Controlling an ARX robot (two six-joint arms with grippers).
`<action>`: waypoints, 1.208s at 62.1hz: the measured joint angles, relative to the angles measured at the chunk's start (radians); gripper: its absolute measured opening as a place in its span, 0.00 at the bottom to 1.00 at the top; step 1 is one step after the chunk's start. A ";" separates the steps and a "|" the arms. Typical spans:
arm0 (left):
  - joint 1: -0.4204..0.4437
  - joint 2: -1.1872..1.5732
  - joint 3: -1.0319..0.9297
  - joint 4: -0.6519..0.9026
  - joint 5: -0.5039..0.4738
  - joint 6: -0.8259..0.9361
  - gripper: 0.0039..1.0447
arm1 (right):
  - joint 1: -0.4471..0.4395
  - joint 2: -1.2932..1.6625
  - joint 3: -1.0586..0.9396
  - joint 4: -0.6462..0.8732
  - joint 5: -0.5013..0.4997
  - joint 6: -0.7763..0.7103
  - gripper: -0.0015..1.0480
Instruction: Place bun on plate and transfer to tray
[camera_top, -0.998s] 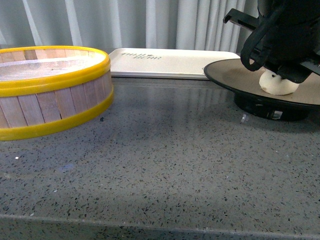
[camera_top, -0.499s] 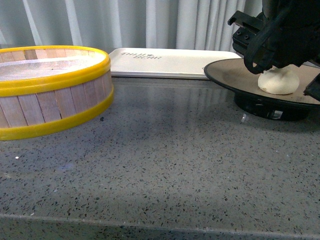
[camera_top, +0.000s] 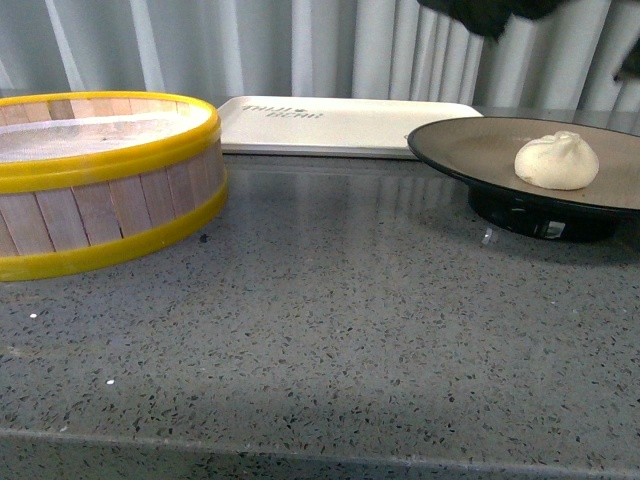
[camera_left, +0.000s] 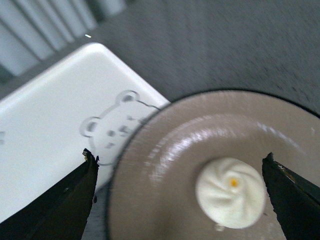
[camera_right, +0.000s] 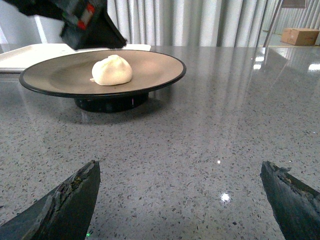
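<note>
Already the first half looks done: the bun (camera_top: 556, 160) sits upright on the plate (camera_top: 470, 148), a little off its middle, with nothing touching it. What remains, as I judge it, is to carry the plate with its bun over to the tray (camera_top: 340, 125), which lies just behind the plate on the surface (camera_top: 330, 330).

The left end effector (camera_left: 179, 159) hangs above the plate with its jaws spread wide and empty, the bun below them. The right end effector (camera_right: 180, 167) sits low over the surface, a little apart from the plate, also spread wide and holding nothing. Neither has a grip on the plate's rim yet. A yellow-rimmed steamer basket (camera_top: 100, 190) stands well away from the plate.

In the left wrist view the plate's rim overlaps the tray's corner; whether they touch or the rim merely overhangs, I cannot tell, and that view is blurred. The front view cuts off the plate's right side and shows only a dark scrap of arm at the top edge. The tray's lettering is too small to read.
</note>
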 joint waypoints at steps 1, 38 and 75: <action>0.006 -0.010 -0.005 0.007 -0.006 -0.004 0.94 | 0.000 0.000 0.000 0.000 0.000 0.000 0.92; 0.549 -0.703 -0.710 0.269 0.051 -0.193 0.94 | 0.000 0.000 0.000 0.000 0.000 0.000 0.92; 0.858 -1.322 -1.638 0.667 0.293 -0.225 0.04 | 0.000 0.000 0.000 0.000 0.000 0.000 0.92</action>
